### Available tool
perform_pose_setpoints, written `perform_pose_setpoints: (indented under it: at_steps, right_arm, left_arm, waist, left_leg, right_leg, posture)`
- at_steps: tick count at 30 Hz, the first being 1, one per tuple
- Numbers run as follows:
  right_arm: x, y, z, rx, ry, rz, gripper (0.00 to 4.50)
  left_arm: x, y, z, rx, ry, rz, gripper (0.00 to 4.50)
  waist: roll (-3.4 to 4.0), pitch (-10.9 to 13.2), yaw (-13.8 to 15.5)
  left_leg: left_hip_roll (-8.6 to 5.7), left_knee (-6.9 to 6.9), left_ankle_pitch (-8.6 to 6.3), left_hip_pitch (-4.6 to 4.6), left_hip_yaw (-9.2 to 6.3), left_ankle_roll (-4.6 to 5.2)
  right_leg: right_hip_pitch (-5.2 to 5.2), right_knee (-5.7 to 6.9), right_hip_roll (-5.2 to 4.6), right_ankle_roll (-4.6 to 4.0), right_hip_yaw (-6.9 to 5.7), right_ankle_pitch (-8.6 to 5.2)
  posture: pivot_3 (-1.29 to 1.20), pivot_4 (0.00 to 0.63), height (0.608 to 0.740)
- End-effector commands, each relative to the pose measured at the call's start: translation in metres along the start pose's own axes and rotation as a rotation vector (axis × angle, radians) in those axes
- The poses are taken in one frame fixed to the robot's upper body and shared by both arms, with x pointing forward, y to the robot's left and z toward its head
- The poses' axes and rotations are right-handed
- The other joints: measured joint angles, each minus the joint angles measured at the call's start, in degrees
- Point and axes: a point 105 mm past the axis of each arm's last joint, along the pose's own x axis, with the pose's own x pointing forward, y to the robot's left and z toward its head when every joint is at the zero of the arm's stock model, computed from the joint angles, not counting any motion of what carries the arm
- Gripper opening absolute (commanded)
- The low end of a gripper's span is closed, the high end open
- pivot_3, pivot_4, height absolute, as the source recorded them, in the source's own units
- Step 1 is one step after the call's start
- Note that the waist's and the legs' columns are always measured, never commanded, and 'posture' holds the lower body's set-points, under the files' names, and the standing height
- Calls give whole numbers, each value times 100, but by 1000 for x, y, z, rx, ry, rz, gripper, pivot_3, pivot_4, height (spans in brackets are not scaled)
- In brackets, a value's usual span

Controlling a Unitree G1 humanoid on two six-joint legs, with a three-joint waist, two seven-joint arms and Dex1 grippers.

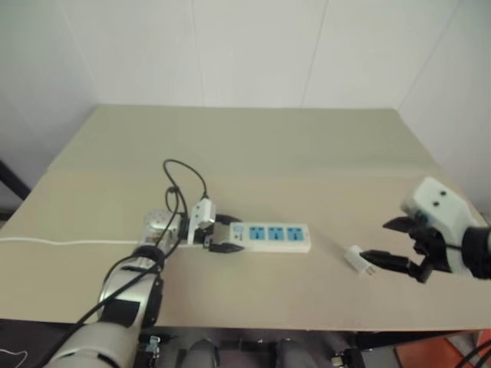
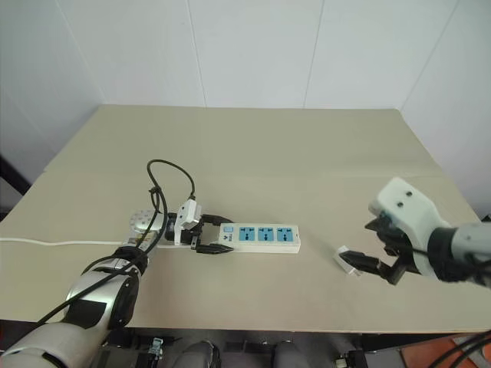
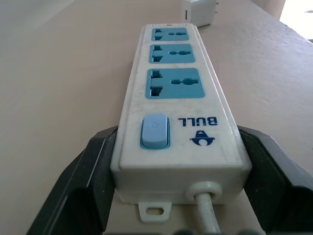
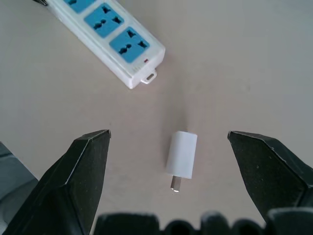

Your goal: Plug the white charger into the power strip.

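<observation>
The power strip [image 1: 272, 235] lies flat on the tan table, a long white bar with three blue sockets and a blue switch [image 3: 155, 130] at its cord end. My left gripper [image 1: 229, 234] is shut on that switch end, one black finger [image 3: 93, 171] against each long side. The white charger [image 1: 357, 258] lies on its side on the table, to the right of the strip's far end and apart from it. In the right wrist view its prongs point toward the bottom of the picture. Well above the table hovers my right gripper [image 4: 168, 134], open, with the charger [image 4: 182, 152] still beyond the spread fingers and untouched.
The strip's thin white cord [image 1: 69, 243] runs left across the table to its edge. A black cable [image 1: 184, 172] loops up from my left wrist. The table's front edge [image 1: 307, 326] is close below both grippers; white walls stand behind the table.
</observation>
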Motion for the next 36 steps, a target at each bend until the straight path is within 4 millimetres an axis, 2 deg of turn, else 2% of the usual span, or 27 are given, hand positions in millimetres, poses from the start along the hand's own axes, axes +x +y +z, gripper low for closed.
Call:
perform_pose_setpoints:
  at_steps: [1,9,21,29,36]
  right_arm:
    - [10,0,0,1,106,9,4500]
    - [43,-20,7,57,230,8,4500]
    - [65,-29,-11,112,411,22,4500]
    - [80,-31,-23,156,454,18,4500]
    - [84,-37,-30,221,456,10,4500]
  left_arm:
    - [6,-8,0,23,-5,-56,3265]
    - [17,-15,2,24,-70,-61,3265]
    - [29,-22,-5,5,-72,-63,3265]
    - [34,-23,-4,16,-78,-72,3265]
    - [31,-23,-5,13,-67,-69,3265]
  waist:
    - [1,-1,1]
    - [10,-6,42]
    - [50,-28,75]
    - [60,-34,127]
    - [66,-37,130]
  left_leg:
    - [1,-3,0,-1,0,0]
    - [-4,2,-1,-77,0,4]
    - [-5,4,-2,-81,1,4]
    - [-8,6,-1,-83,0,4]
    - [-9,7,-1,-83,0,4]
  right_leg:
    - [-2,-5,0,0,-1,0]
    - [-75,-8,-9,0,-4,3]
    - [-83,-7,-8,1,-4,3]
    - [-83,-6,-9,1,-4,3]
    - [-83,-5,-9,1,-4,3]
  posture:
    - [0,150,740]
    - [0,150,740]
    - [0,150,740]
    - [0,150,740]
    - [0,150,740]
